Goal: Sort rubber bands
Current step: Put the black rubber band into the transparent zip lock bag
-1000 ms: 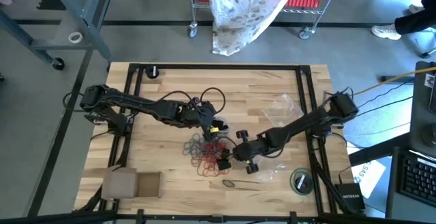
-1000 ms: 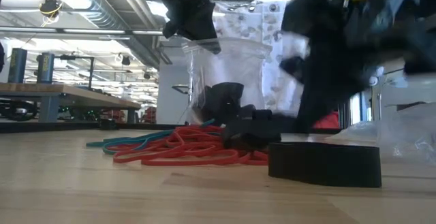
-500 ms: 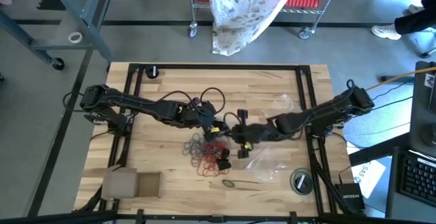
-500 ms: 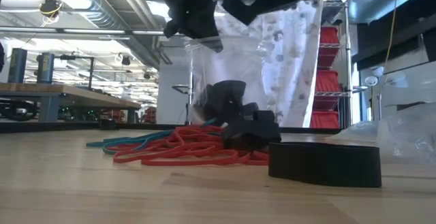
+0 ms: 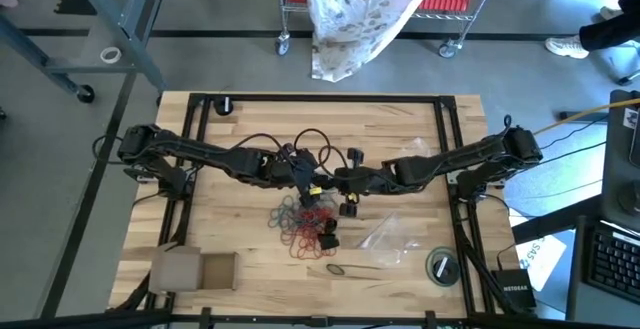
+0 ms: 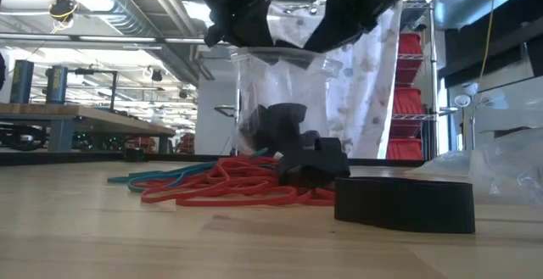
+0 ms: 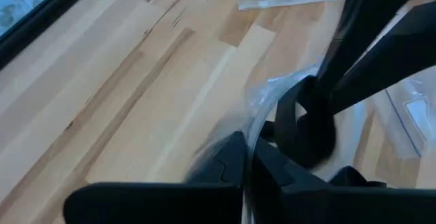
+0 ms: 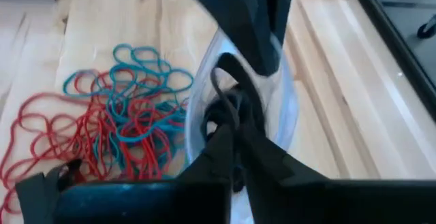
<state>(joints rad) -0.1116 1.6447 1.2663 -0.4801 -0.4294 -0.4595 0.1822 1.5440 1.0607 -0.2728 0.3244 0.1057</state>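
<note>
A clear plastic bag [image 6: 280, 101] is held open above the worktop [image 5: 240, 229] by the left gripper [image 5: 312, 181], whose jaws are clamped on the bag's rim. The right gripper [image 8: 235, 139] is placed at the bag's mouth, jaws nearly together on a black band (dark loops are seen inside). The rubber bands [image 5: 300, 224], red and teal, are heaped on the worktop just below.
</note>
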